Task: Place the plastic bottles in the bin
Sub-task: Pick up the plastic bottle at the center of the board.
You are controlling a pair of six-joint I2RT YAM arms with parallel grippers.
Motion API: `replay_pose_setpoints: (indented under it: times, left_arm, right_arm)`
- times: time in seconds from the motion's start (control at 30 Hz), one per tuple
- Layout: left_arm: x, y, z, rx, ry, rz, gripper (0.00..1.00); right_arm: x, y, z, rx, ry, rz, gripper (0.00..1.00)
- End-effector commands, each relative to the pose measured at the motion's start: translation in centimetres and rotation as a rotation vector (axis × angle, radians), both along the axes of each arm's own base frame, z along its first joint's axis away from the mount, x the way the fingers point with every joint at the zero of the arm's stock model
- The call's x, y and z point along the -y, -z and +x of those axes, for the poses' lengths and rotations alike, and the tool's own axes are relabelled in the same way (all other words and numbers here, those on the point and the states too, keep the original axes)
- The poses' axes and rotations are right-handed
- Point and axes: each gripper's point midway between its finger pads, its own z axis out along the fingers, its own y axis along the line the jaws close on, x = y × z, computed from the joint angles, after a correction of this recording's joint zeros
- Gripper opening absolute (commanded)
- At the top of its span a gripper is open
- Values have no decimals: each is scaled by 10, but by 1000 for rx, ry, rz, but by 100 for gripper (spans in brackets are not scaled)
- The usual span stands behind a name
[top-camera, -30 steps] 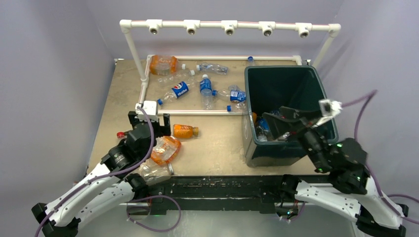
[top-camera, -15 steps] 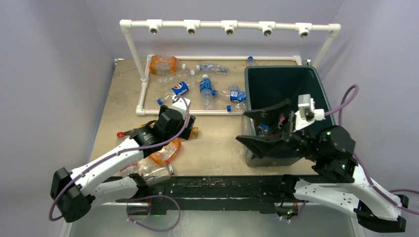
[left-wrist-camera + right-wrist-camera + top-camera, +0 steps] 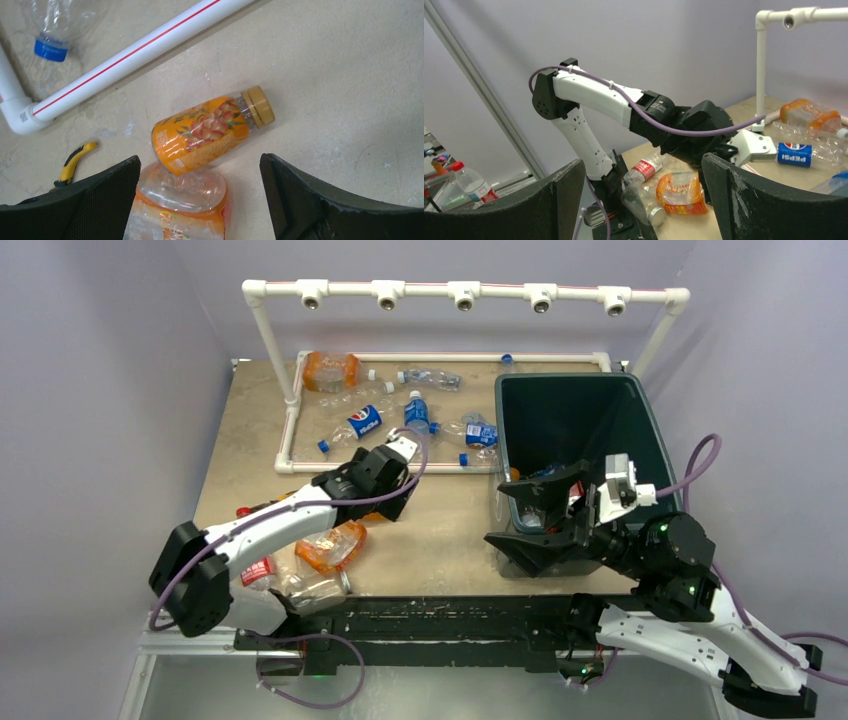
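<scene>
A small orange bottle [image 3: 205, 132] with a gold cap lies on the table, touching a crushed orange-labelled bottle [image 3: 180, 205] [image 3: 335, 545]. My left gripper [image 3: 200, 160] [image 3: 385, 495] hangs open just above both, with nothing held. In the top view it hides the small bottle. More plastic bottles lie inside the pipe frame: a Pepsi one [image 3: 362, 422], a blue-labelled one [image 3: 416, 415] and a big orange one [image 3: 330, 370]. The dark green bin [image 3: 570, 379] stands at the right. My right gripper [image 3: 537, 515] [image 3: 644, 162] is open and empty at the bin's near-left corner, facing left.
A white PVC pipe [image 3: 135, 50] [image 3: 340, 467] runs just beyond the small bottle. A yellow-handled screwdriver [image 3: 75, 160] lies to its left. A red-labelled clear bottle [image 3: 258, 570] and a metal-capped clear jar [image 3: 318, 587] lie at the near-left edge.
My left arm has moved right and down to above the small orange bottle. My right gripper has shifted left and toward the near side at the bin, staying open.
</scene>
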Motion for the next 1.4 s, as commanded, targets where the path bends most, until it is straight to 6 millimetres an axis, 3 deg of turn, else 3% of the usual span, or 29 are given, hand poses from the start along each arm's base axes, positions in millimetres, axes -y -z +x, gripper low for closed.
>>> replay_pose_setpoints:
  times: [0.0, 0.13, 0.3, 0.63, 1.0, 1.37]
  left_arm:
    - [31, -18, 18, 17, 165, 8, 89]
    - [32, -10, 21, 9, 249, 80, 88]
    - [41, 13, 7, 13, 396, 40, 88]
    - [29, 28, 35, 6, 410, 269, 86]
    - [30, 59, 29, -51, 417, 274, 85]
    - [30, 88, 20, -131, 425, 292, 74]
  right_arm:
    - [2, 0, 2, -20, 12, 26, 90]
    - [5, 1, 1, -37, 15, 29, 90]
    - [7, 4, 1, -44, 19, 35, 90]
    - [-2, 7, 1, -53, -5, 30, 89]
    - [2, 10, 4, -69, 19, 27, 89]
    - [0, 10, 4, -77, 11, 29, 89]
